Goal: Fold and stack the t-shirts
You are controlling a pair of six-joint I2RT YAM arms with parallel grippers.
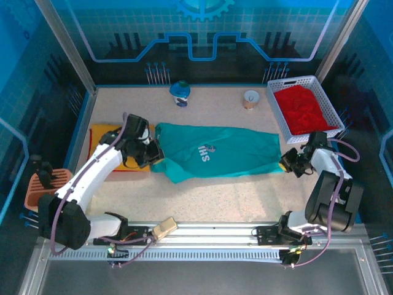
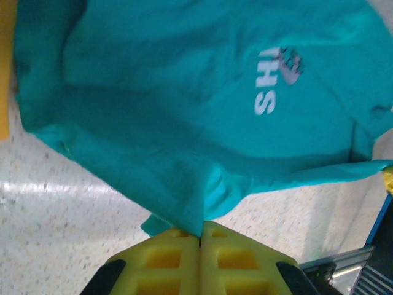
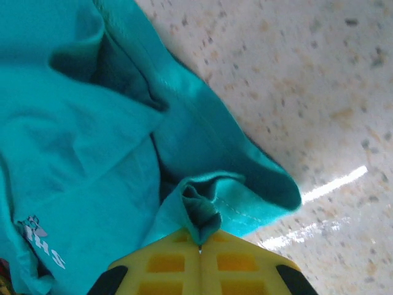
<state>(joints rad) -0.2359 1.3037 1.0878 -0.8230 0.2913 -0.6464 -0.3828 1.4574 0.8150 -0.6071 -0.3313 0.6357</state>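
The teal-green t-shirt (image 1: pixel 215 150) lies stretched across the middle of the table, white lettering up. My left gripper (image 1: pixel 155 157) is shut on its left end; the left wrist view has the yellow fingers (image 2: pixel 166 258) pinching a cloth edge of the tee (image 2: pixel 184 110). My right gripper (image 1: pixel 287 163) is shut on the right end, where a bunched hem of the tee (image 3: pixel 73 123) sits between the closed fingers (image 3: pixel 166 264). A yellow t-shirt (image 1: pixel 101 132) lies flat under the left arm. The red t-shirt (image 1: pixel 304 110) fills the white basket.
The white basket (image 1: pixel 274 104) stands at the back right, close to the right arm. A blue-and-white object (image 1: pixel 180 93) and a small tan cup (image 1: pixel 251 99) sit near the back wall. An orange holder (image 1: pixel 43 184) is off the table's left side.
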